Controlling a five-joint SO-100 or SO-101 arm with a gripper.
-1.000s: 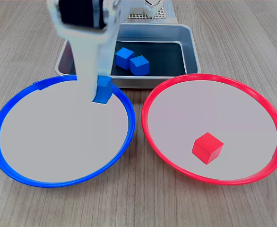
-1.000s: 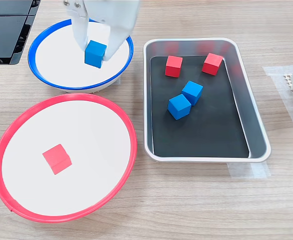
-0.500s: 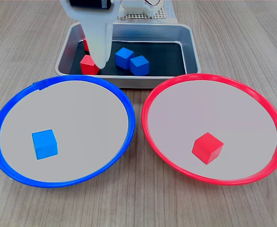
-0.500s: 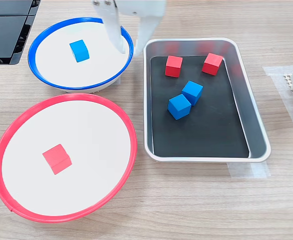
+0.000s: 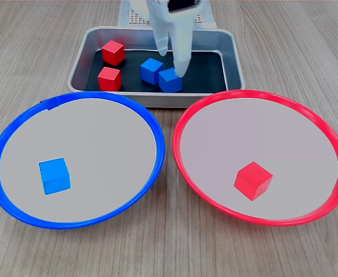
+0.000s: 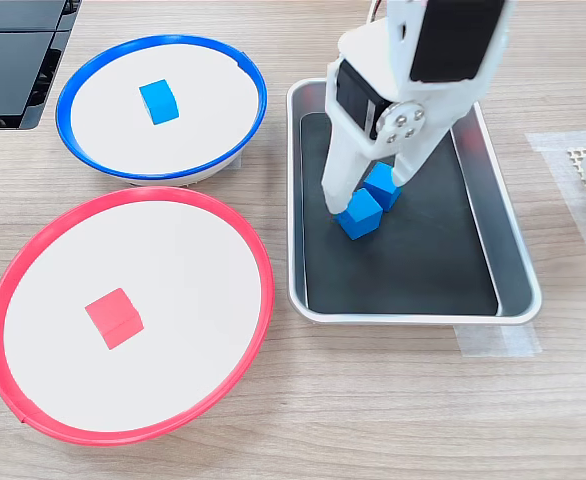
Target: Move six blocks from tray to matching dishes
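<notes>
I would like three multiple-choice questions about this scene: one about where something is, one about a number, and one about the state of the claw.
1. Where is the claw?
A. Over the blue-rimmed dish
B. Over the tray, at the two blue blocks
C. Over the red-rimmed dish

2. How many blocks lie in the tray in the first exterior view?
A. Two
B. Six
C. Four

3. What is the claw's state?
A. Open, holding nothing
B. Shut on a red block
C. Shut on a blue block

Answers:
1 B: in both exterior views its fingers reach down to the blue blocks.
2 C: two red blocks and two blue ones.
3 A: the fingers stand apart, and no block is lifted.
</notes>
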